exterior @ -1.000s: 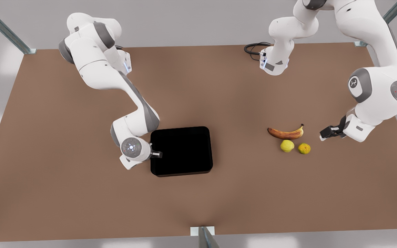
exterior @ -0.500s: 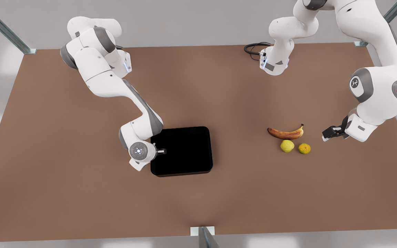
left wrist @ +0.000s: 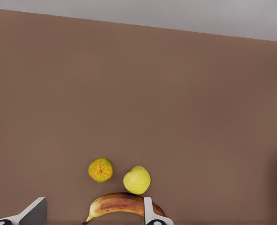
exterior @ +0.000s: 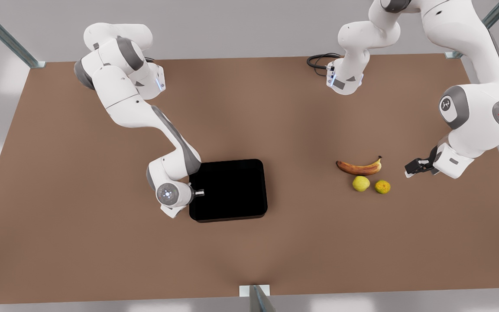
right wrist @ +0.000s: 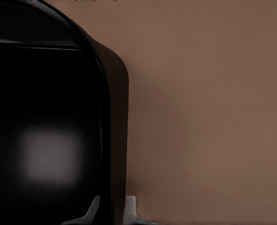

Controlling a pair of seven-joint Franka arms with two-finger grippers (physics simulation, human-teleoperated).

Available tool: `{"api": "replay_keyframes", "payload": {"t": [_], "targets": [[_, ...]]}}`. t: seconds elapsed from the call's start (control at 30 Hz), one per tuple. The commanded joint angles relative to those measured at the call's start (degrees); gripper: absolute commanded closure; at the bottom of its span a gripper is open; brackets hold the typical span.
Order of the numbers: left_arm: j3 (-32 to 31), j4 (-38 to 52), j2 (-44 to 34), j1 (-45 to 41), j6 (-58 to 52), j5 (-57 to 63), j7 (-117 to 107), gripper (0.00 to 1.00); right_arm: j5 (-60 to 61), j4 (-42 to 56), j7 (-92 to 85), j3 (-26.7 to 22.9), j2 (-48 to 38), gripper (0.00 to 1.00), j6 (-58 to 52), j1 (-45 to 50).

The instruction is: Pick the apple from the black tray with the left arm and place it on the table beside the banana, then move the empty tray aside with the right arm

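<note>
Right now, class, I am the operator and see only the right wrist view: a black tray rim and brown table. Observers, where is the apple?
Observer: The apple lies on the table, right beside the banana.
Operator: Is the tray empty?
Observer: Yes, the black tray holds nothing; the right hand grips its edge at the front view's left.
Operator: And the left hand?
Observer: The left hand is open, clear of the fruit, just beyond a rough orange fruit.

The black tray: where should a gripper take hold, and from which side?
Pinch the low rim of the black tray on the front view's left edge, beside the right gripper. It lies flat and too wide to span; only the thin rim offers purchase. The left gripper waits near the banana.
</note>
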Motion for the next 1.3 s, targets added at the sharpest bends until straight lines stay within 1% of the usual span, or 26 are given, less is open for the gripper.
{"api": "replay_keyframes", "payload": {"t": [0.0, 0.03, 0.07, 0.17, 0.27, 0.33, 0.37, 0.47, 0.6, 0.67, 0.7, 0.73, 0.77, 0.83, 1.03, 1.07, 1.1, 1.17, 1.23, 1.27], "targets": [[0.0, 0.0, -0.1, 0.0, 0.0, 0.1, 0.3, 0.0, 0.1, 0.0, -4.2, 0.0, -0.1, 0.82, 0.1, 0.0], [0.0, 0.0, -0.1, 0.0, 0.0, 0.1, 0.3, 0.0, 0.1, 0.0, -4.3, 0.0, -0.2, 0.89, 0.1, 0.0], [0.0, 0.1, -0.1, 0.0, 0.0, 0.1, 0.3, 0.0, 0.0, 0.0, -4.3, 0.0, -0.2, 0.93, 0.0, 0.0], [0.0, 0.1, -0.1, 0.0, 0.0, 0.1, 0.3, 0.0, 0.0, 0.4, -4.3, -0.1, -1.0, 0.94, -0.4, -0.1], [0.0, 0.1, -0.1, 0.0, 0.0, 0.1, 0.3, 0.0, 0.3, 1.1, -6.5, -0.9, -6.4, 0.94, -4.9, -0.9], [0.0, 0.1, -0.1, 0.0, 0.0, 0.1, 0.3, 0.0, 1.7, 1.1, -10.5, -1.4, -10.7, 0.94, -11.1, -2.2], [0.0, 0.1, -0.1, 0.0, 0.0, 0.1, 0.3, 0.0, 5.4, 1.1, -17.1, -5.1, -12.1, 0.94, -13.3, -2.5], [0.0, 0.1, -0.1, 0.0, 0.0, 0.1, 0.3, 0.0, 6.6, 1.3, -32.0, -12.9, -14.3, 0.96, -19.1, -2.5], [0.0, 0.2, -0.1, 0.0, 0.0, 0.1, 0.3, 0.0, 6.3, 2.4, -50.7, -23.1, -14.1, 0.96, -21.2, -2.6], [0.0, 0.2, -0.1, 0.0, 0.0, 0.1, 0.3, 0.0, 6.3, 3.9, -58.8, -26.8, -11.0, 0.96, -20.2, -3.5], [0.0, 0.2, -0.1, 0.0, 0.0, 0.1, 0.3, 0.0, 6.3, 5.6, -60.8, -27.2, -8.8, 0.96, -20.1, -4.5], [0.0, 0.2, -0.1, 0.0, 0.0, 0.1, 0.3, 0.0, 6.3, 6.1, -60.9, -27.2, -7.3, 0.96, -17.7, -4.8], [0.0, 0.2, -0.1, 0.0, 0.0, 0.1, 0.3, 0.0, 6.3, 6.1, -61.8, -26.8, -5.4, 0.96, -12.8, -5.5], [0.0, 0.2, -0.1, 0.0, 0.0, 0.1, 0.3, 0.0, 8.5, 6.1, -62.2, -26.7, -2.6, 0.96, -8.2, -5.6], [0.0, 0.2, -0.1, 0.0, 0.0, 0.1, 0.3, 0.0, 9.5, 6.1, -62.9, -26.8, 0.9, 0.95, -4.7, -5.9], [0.0, 0.2, 0.0, -0.1, 0.0, 0.1, 0.5, 0.0, 9.6, 6.3, -62.7, -26.8, 0.9, 0.43, -4.6, -5.8], [-0.1, 0.4, 0.0, -0.1, 0.1, 0.1, 1.0, 0.0, 12.9, 7.0, -61.8, -27.2, 0.6, 0.0, -4.6, -5.7], [-0.2, 0.7, 0.0, -0.2, 0.1, 0.1, 0.7, 0.0, 14.4, 7.5, -61.7, -27.3, -3.6, 0.0, -5.7, -5.5], [-0.3, 1.7, 0.3, -0.3, 0.3, 0.1, 1.0, 0.0, 14.3, 7.5, -58.2, -26.2, -12.4, 0.0, -14.0, -5.6], [-0.3, 2.0, 0.6, -0.5, 0.4, 0.4, 0.9, 0.0, 13.6, 7.6, -53.2, -25.2, -15.9, 0.0, -17.8, -5.6]]}}
